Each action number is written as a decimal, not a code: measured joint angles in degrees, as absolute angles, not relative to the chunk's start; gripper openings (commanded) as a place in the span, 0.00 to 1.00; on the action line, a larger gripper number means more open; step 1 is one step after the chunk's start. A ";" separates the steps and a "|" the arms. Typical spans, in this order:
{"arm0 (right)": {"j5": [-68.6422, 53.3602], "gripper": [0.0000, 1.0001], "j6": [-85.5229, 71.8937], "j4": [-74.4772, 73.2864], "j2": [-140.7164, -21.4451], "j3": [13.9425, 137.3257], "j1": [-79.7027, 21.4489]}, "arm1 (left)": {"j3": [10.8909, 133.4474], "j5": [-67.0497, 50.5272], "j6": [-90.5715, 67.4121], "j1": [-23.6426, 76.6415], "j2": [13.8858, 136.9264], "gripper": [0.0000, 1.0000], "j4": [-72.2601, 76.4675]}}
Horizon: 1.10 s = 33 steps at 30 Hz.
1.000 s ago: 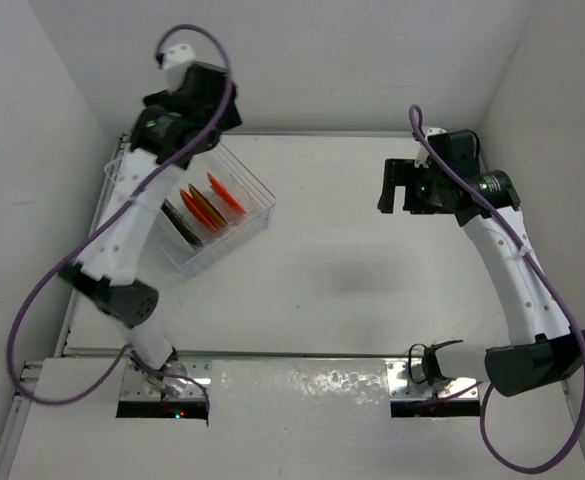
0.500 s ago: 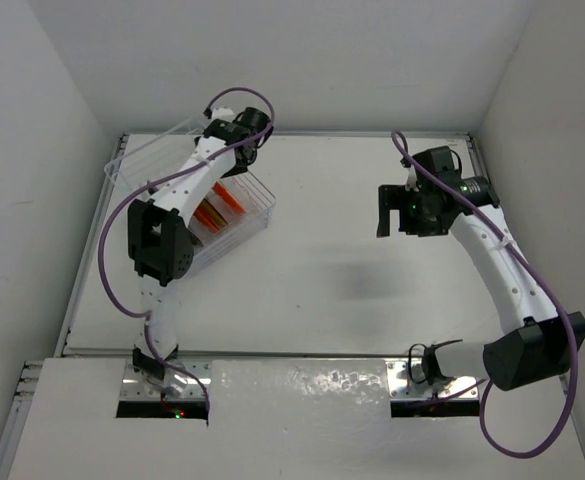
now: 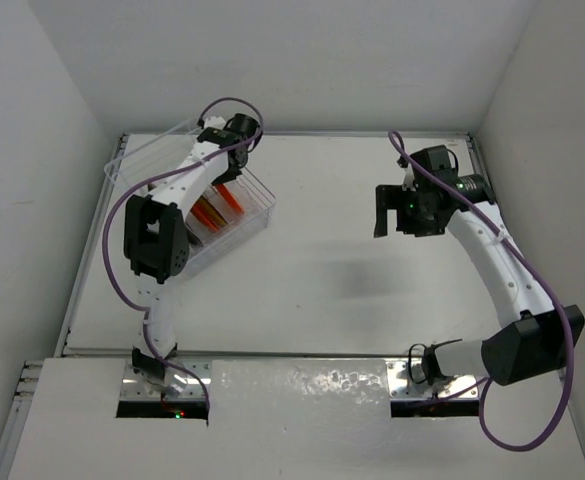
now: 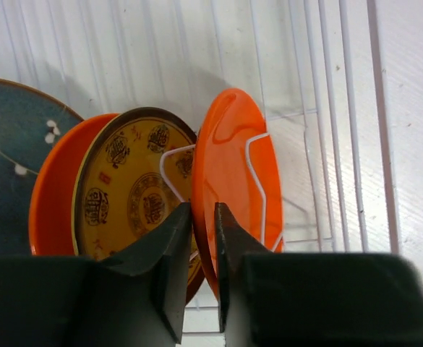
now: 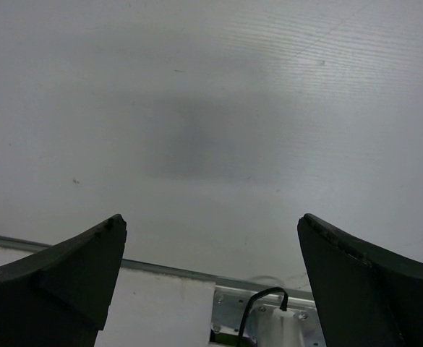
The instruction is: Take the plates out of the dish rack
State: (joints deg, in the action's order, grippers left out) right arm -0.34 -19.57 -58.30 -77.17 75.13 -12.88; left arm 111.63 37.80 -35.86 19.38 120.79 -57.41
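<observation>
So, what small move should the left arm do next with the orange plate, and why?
Probably lift the left gripper straight up. Its jaws look closed on the rim of the orange plate, which stands upright in a wire slot of the dish rack, close beside the yellow plate; a sideways pull might knock that one.

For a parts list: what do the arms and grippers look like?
The left arm and right arm have white links and black joint housings, each trailed by a purple cable. The left gripper and right gripper are black, with two wedge-shaped fingers.
</observation>
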 measured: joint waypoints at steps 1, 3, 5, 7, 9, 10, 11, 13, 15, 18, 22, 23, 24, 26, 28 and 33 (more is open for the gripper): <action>-0.45 0.99 -19.57 -58.28 -77.32 75.13 -12.88 | 111.63 37.76 -35.97 19.25 120.79 0.04 -57.04; -0.51 0.99 -19.57 -58.24 -77.43 75.13 -12.88 | 111.61 37.93 -36.05 18.79 120.79 0.00 -56.60; -0.56 0.99 -19.59 -58.06 -77.45 75.13 -12.88 | 111.53 37.39 -36.07 18.09 120.79 0.00 -56.97; -0.58 0.99 -19.57 -57.98 -77.45 75.20 -12.88 | 111.81 36.82 -36.07 17.63 120.79 0.00 -57.47; -0.56 0.99 -19.57 -57.93 -77.45 75.33 -12.88 | 114.54 36.62 -35.86 17.56 121.08 0.00 -60.36; -0.56 0.99 -19.57 -57.91 -77.45 75.40 -12.88 | 116.40 36.88 -35.59 17.56 121.08 0.00 -61.89; -0.54 0.99 -19.55 -57.91 -77.45 75.46 -12.88 | 118.48 37.39 -35.05 17.56 121.03 0.00 -63.20; -0.54 0.99 -19.57 -57.89 -77.47 75.48 -12.88 | 122.06 38.63 -33.63 17.52 120.25 0.00 -64.29; -0.56 0.99 -19.57 -57.84 -77.69 75.53 -12.88 | 122.76 39.59 -31.86 17.47 117.30 0.00 -63.94; -0.62 0.99 -19.66 -57.47 -78.11 75.57 -12.88 | 118.98 37.23 -30.11 17.23 108.95 0.00 -56.49; -0.51 0.99 -20.18 -57.08 -78.35 75.57 -12.88 | 107.15 26.17 -28.91 17.30 95.77 0.00 -40.07; -0.45 0.99 -20.51 -56.93 -78.35 75.57 -12.88 | 105.54 22.55 -29.06 17.30 94.87 0.00 -35.66; -0.25 0.99 -21.02 -56.77 -78.35 75.57 -12.88 | 104.71 18.41 -29.52 17.37 95.39 0.00 -31.29; 0.03 0.99 -21.85 -56.31 -78.28 75.57 -12.86 | 104.64 11.53 -31.14 17.52 98.52 0.00 -22.92; 0.03 0.99 -22.79 -55.86 -77.89 75.57 -12.80 | 106.74 5.85 -32.82 18.02 105.25 0.00 -16.01; -1.61 0.99 -24.77 -55.94 -76.07 77.19 -12.51 | 119.68 -1.98 -35.59 20.08 129.40 0.00 -14.04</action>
